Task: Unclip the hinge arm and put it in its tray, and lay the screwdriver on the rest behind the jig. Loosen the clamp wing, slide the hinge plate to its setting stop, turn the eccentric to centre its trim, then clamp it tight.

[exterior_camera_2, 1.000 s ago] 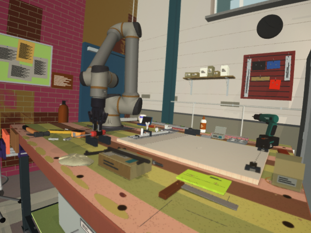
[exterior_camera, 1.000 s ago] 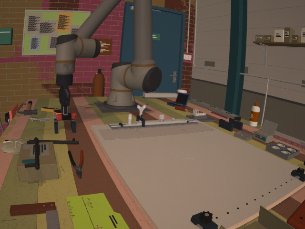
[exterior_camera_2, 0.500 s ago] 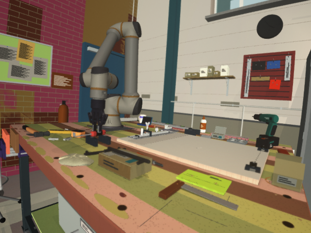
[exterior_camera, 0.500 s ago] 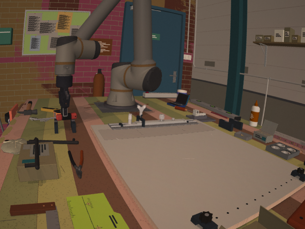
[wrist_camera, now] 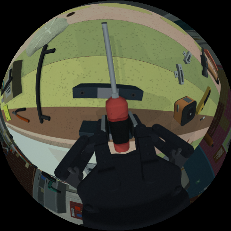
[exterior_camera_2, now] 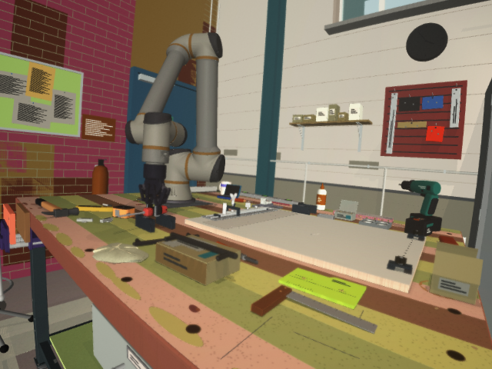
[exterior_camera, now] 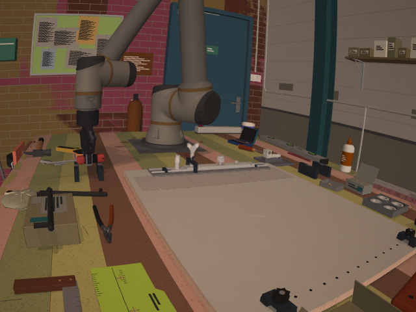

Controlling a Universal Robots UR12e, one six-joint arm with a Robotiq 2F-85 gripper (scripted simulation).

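Observation:
The red-and-black screwdriver [exterior_camera: 88,158] [wrist_camera: 117,122] lies across the two dark posts of the rest [exterior_camera: 88,172] [exterior_camera_2: 155,221], its grey shaft [wrist_camera: 109,59] pointing away over the far post [wrist_camera: 107,91]. My gripper [exterior_camera: 88,158] [exterior_camera_2: 154,209] [wrist_camera: 119,133] stands over the rest with its fingers either side of the handle but not gripping it. The jig rail [exterior_camera: 208,167] sits at the back edge of the board, with the white clamp wing [exterior_camera: 192,148] standing on it.
Behind the rest lie a tape measure [wrist_camera: 185,110], a hammer [exterior_camera: 37,147] and small brackets [wrist_camera: 179,74]. In front are a cardboard box [exterior_camera: 51,220] with a black bar [exterior_camera: 72,193], pliers [exterior_camera: 105,223] and a cloth [exterior_camera: 16,198]. The large board [exterior_camera: 268,228] fills the right.

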